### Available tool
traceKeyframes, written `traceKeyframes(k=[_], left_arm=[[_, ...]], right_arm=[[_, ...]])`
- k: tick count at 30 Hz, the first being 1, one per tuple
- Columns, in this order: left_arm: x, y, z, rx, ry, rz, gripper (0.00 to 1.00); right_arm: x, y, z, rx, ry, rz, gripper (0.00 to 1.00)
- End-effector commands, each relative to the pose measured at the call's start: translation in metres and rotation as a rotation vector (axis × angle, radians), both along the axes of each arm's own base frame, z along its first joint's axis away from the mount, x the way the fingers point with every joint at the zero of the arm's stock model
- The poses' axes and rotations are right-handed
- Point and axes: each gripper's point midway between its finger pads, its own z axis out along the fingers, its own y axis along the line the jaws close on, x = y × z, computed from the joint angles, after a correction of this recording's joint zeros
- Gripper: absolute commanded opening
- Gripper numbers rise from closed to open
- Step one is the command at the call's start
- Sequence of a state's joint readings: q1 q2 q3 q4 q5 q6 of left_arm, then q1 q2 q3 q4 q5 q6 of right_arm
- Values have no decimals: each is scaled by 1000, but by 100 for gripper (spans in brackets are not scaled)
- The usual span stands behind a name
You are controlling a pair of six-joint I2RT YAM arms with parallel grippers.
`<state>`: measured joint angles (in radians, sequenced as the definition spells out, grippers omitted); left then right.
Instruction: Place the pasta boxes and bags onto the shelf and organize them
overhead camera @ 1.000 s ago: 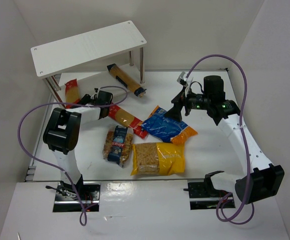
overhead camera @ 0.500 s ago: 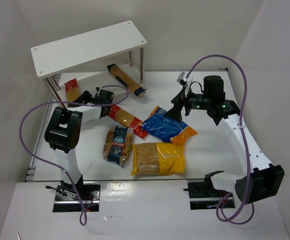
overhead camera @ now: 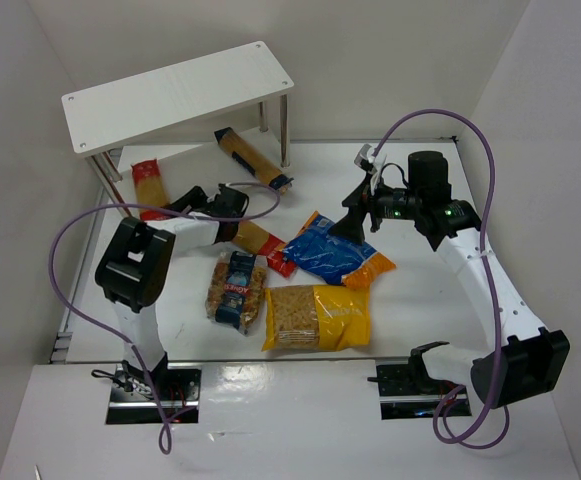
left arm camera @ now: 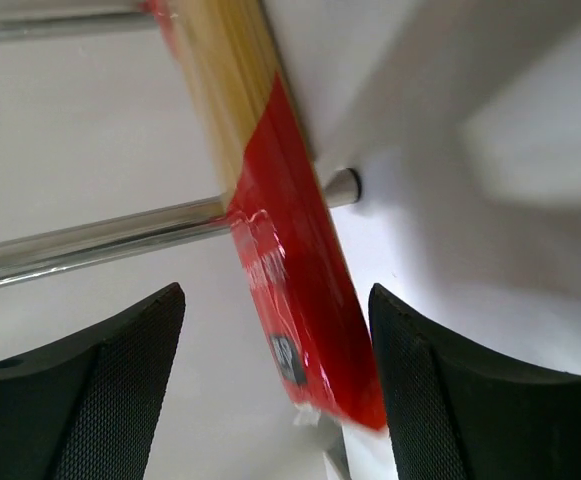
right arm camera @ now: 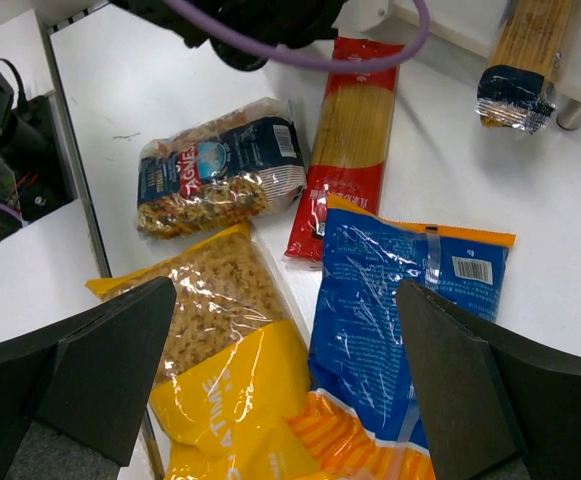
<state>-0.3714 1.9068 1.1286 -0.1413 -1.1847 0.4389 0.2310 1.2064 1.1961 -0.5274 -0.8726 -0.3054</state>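
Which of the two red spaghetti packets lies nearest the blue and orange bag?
The mid-table packet, its red end right beside the blue-orange bag; the other packet lies far left by the shelf.

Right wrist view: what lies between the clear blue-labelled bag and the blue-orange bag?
The red end of a spaghetti packet; right wrist and top views both show it.

Left tool (left arm camera: 275,297), right tool (right arm camera: 285,290) agape

Bright, even overhead light here, with soft shadows under the shelf (overhead camera: 180,95). My left wrist cam sits too close: the spaghetti packet (left arm camera: 300,300) looks blurry and the metal leg (left arm camera: 90,243) glints. The right wrist view's crisp, with slight sheen on the blue-orange bag (right arm camera: 400,300).
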Motion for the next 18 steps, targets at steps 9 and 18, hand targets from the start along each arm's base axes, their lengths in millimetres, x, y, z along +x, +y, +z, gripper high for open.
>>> traceKeyframes(k=[9,18], left_arm=[[-26,-75,-6,-206,104,-272,86],[-72,-161,44,-778,122,-592,100]], right_arm=[[-7,-1,5,10,-28,18,100],[10,-12,4,-22,-15,-94,100]])
